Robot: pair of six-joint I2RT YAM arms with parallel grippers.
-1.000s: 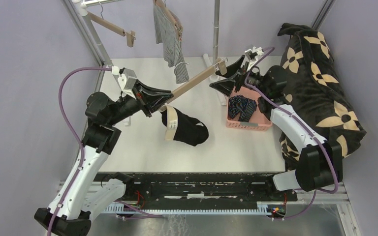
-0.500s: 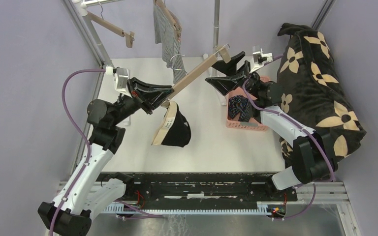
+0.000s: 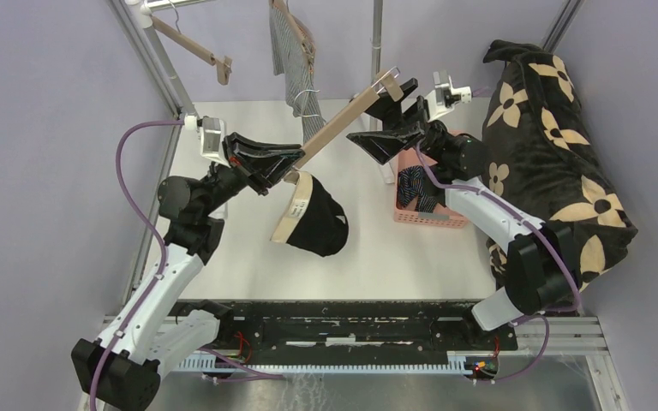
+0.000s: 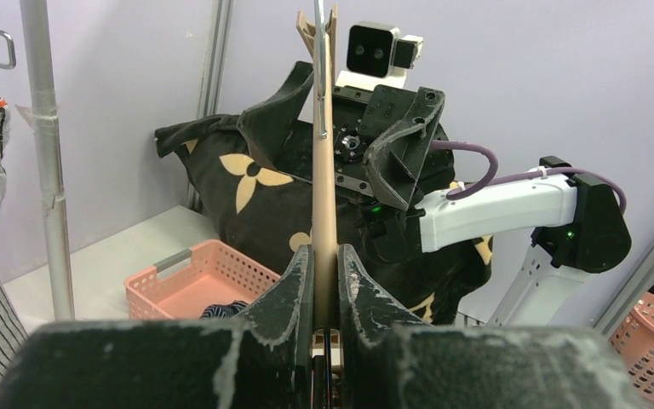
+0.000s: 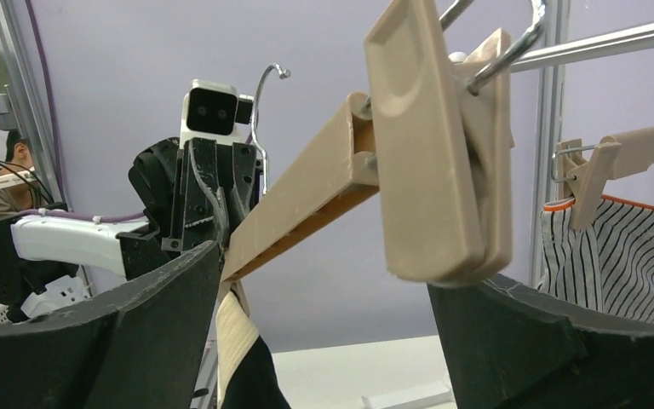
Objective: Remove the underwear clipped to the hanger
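Bare hanger [image 3: 197,50]: hangs at the far left of the rail, with nothing clipped to it
Left fingers [image 4: 294,290]: closed tight on the lower end of the tan hanger [image 3: 338,128], one on each face of the bar
Black underwear [image 3: 321,224]: hangs by its tan waistband from the bar's lower end, just beside the left fingers and over the white worktop [image 3: 377,257]
Grey-and-white striped underwear [image 3: 296,64]: clipped to another hanger on the rail at the back, hanging down behind the tan bar
Tan hanger: slants up and to the right, from the left fingers to the right fingers
End clip [image 5: 438,145]: sits on the bar's upper end and holds no cloth
Right fingers [image 3: 375,141]: spread wide, one on each side of the end clip and not closed on it; whether they touch it I cannot tell
Pink basket [image 3: 428,218]: stands on the worktop below the right arm
Navy striped underwear [image 3: 420,187]: lies crumpled inside the basket
Flowered blanket [image 3: 557,145]: heaped at the far right, beside the basket
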